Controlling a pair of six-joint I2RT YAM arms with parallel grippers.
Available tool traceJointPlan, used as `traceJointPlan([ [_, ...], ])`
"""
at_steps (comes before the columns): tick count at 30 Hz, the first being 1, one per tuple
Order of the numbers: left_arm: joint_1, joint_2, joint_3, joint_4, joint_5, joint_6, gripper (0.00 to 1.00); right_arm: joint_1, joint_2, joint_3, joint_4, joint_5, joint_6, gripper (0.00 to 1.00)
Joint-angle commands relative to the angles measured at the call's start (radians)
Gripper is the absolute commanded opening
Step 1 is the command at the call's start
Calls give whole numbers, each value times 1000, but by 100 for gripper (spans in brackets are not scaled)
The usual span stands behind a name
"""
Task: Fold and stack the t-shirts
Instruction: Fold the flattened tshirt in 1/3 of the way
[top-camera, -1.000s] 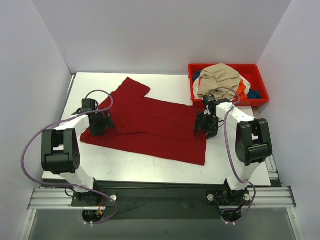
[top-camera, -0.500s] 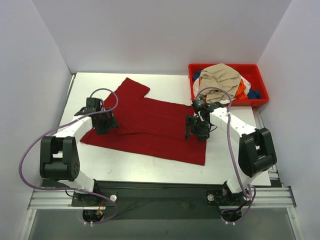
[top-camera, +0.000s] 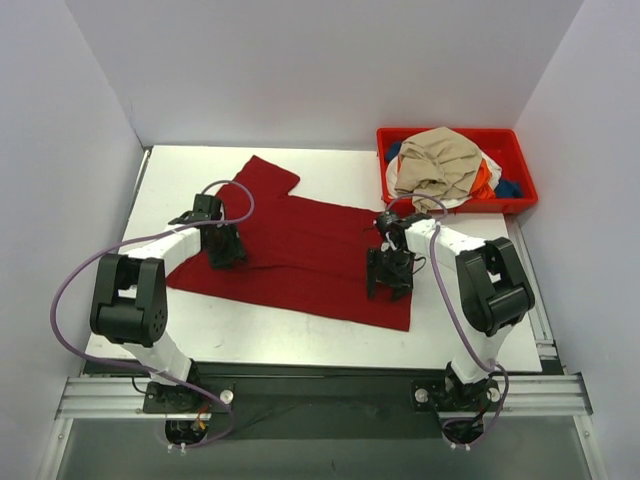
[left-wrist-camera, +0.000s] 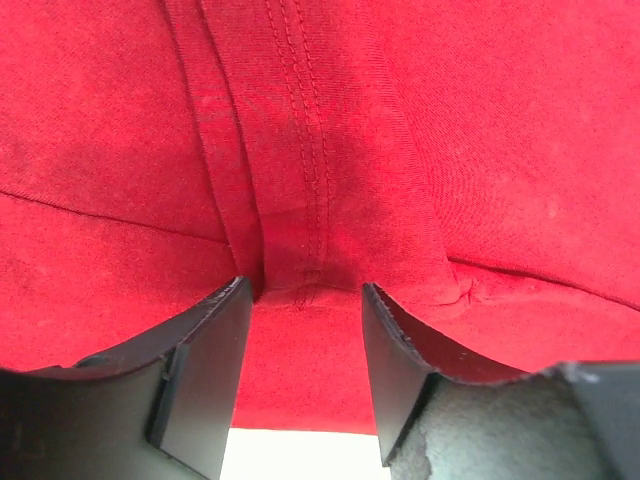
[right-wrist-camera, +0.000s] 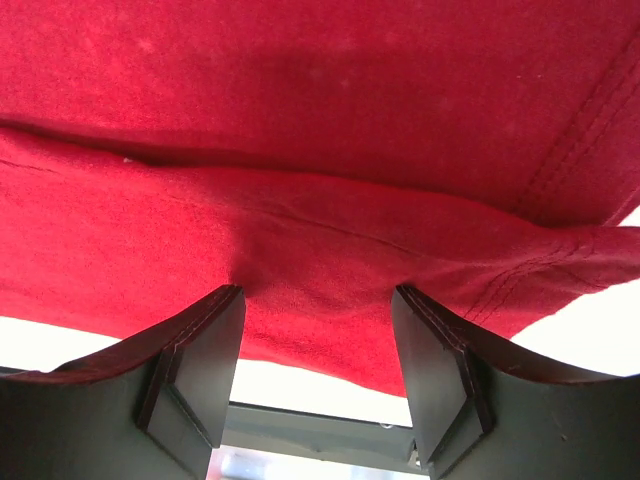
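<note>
A dark red t-shirt (top-camera: 300, 245) lies spread across the middle of the table, one sleeve pointing to the back left. My left gripper (top-camera: 226, 250) is down on its left part. In the left wrist view the fingers (left-wrist-camera: 205, 370) stand apart, tips pressed into the red t-shirt (left-wrist-camera: 330, 150) on either side of a stitched fold. My right gripper (top-camera: 388, 274) is down on the right part near the hem. Its jaws are open in the right wrist view (right-wrist-camera: 318, 300), with a low ridge of the red t-shirt (right-wrist-camera: 320, 100) between the tips.
A red plastic bin (top-camera: 520, 160) at the back right holds a heap of t-shirts, a tan one (top-camera: 438, 160) on top, with orange, white and blue cloth under it. Bare white table (top-camera: 260, 335) runs in front of the shirt. Walls close in left, back and right.
Both grippers have moved inward over the red shirt: the left one to the right, the right one to the left and nearer. The shirt's lower left edge shifted slightly.
</note>
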Motion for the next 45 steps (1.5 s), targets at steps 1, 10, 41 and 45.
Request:
traceJointPlan([
  [1, -9, 3, 47, -19, -51, 3, 57, 15, 2, -4, -12, -17, 18, 60],
  [10, -23, 42, 62, -39, -82, -8, 51, 16, 15, -8, -11, -21, 21, 60],
  [41, -146, 216, 362, -57, -37, 14, 0, 15, 77, 8, -11, -41, 14, 60],
  [45, -154, 245, 398, -65, -36, 17, 0, 16, 82, 8, -11, -44, 17, 60],
])
